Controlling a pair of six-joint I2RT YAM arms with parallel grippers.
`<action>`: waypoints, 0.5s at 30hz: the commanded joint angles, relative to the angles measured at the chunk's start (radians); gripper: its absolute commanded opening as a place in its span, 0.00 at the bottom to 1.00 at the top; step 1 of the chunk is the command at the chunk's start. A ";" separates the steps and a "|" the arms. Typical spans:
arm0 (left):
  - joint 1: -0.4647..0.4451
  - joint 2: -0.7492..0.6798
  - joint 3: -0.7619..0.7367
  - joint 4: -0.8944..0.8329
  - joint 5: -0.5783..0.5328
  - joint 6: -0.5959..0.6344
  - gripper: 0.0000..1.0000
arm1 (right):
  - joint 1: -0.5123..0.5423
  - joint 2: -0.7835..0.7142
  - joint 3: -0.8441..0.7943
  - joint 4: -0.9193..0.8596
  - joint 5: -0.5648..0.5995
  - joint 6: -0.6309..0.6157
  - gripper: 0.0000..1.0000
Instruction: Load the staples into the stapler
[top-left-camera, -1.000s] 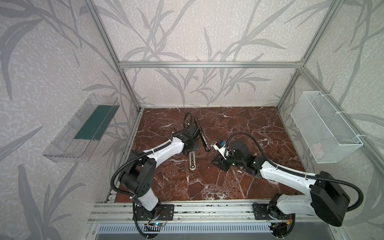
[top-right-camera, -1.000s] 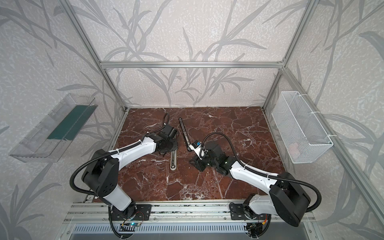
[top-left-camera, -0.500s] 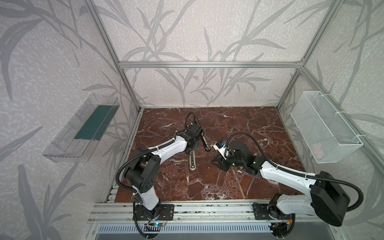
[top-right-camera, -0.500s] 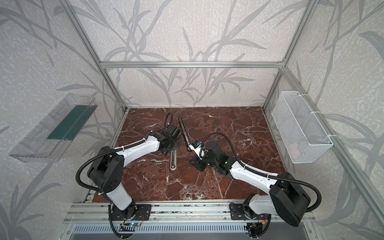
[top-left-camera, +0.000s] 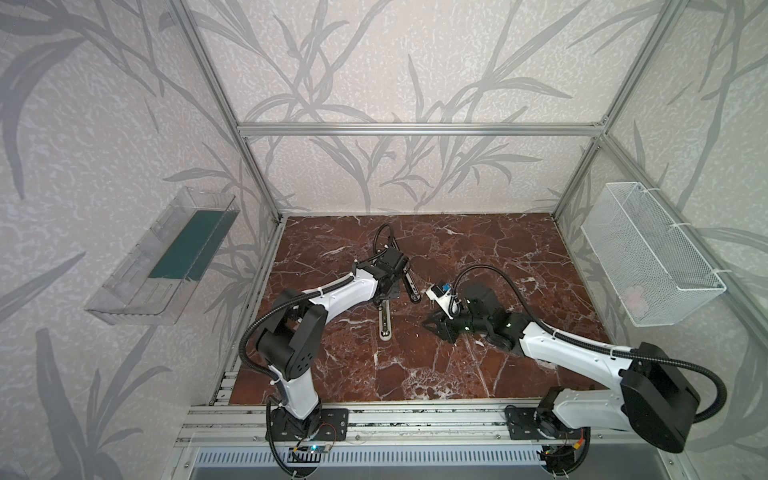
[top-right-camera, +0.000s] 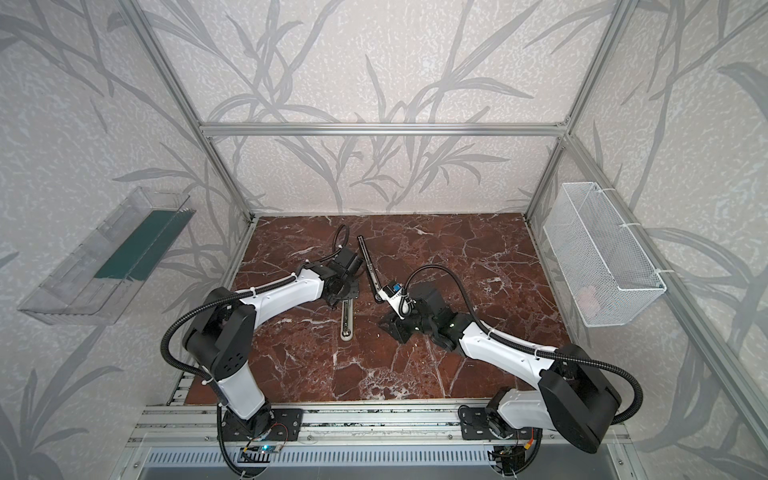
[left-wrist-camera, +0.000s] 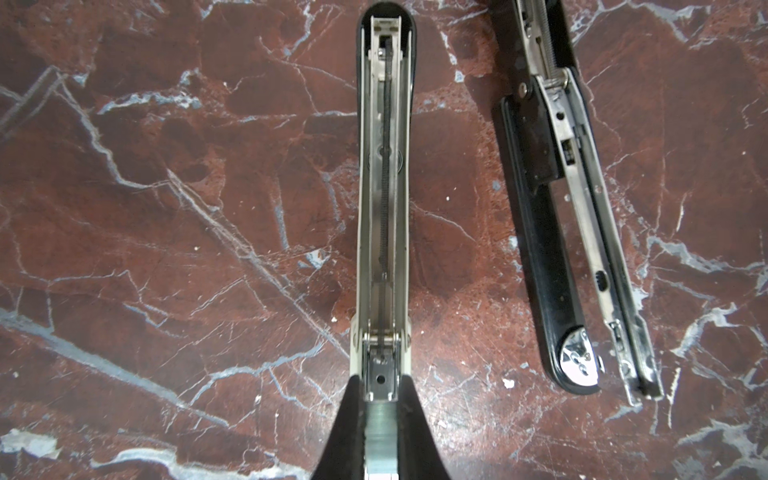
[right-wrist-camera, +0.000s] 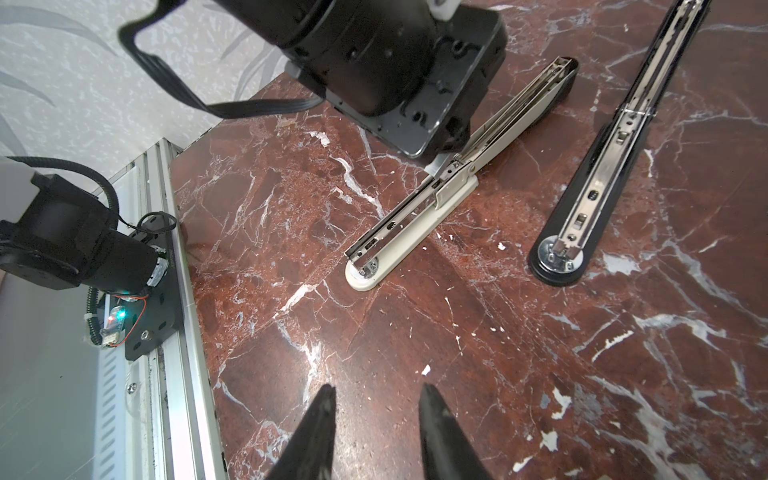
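Lower centre, my left gripper (left-wrist-camera: 379, 380) clamps the staples (left-wrist-camera: 380, 436) over the white stapler (left-wrist-camera: 384, 208); my right gripper (right-wrist-camera: 377, 388) gapes empty. A tilted strip could jam the channel.

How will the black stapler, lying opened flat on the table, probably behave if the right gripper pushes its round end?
The black stapler looks rigid, metal and plastic, so it should probably slide, not bend. It lies long and flat on the smooth marble table, so tipping seems unlikely; pushed at one end, it would likely pivot.
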 joint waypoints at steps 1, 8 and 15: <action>-0.004 0.016 0.031 -0.020 -0.029 0.004 0.06 | 0.009 -0.009 -0.002 0.016 0.001 0.000 0.35; -0.004 0.027 0.034 -0.022 -0.046 0.017 0.06 | 0.008 -0.012 -0.004 0.014 0.003 -0.005 0.36; -0.005 0.032 0.029 -0.007 -0.055 0.032 0.06 | 0.008 -0.017 -0.004 0.012 0.003 -0.005 0.35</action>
